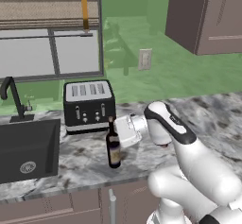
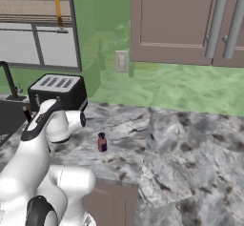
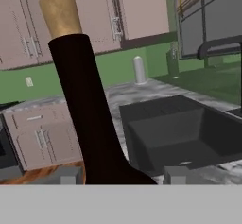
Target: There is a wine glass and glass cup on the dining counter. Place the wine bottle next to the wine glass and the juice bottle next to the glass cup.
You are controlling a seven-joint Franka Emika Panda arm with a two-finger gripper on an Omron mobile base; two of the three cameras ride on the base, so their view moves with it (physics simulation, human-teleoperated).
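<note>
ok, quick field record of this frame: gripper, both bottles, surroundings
gripper: at the wine bottle, fingers on either side of its neck; jaws closing, firm grip not confirmed
wine bottle: upright on the marbled worktop, in front of the toaster
juice bottle: upright on the same worktop, apart from the arm, untouched
sink: black, at the wine bottle's far side from the arm
task status: neither bottle moved to the dining counter yet

One wine bottle (image 1: 113, 148), one juice bottle (image 2: 102, 142), one toaster (image 1: 89, 105).
</note>
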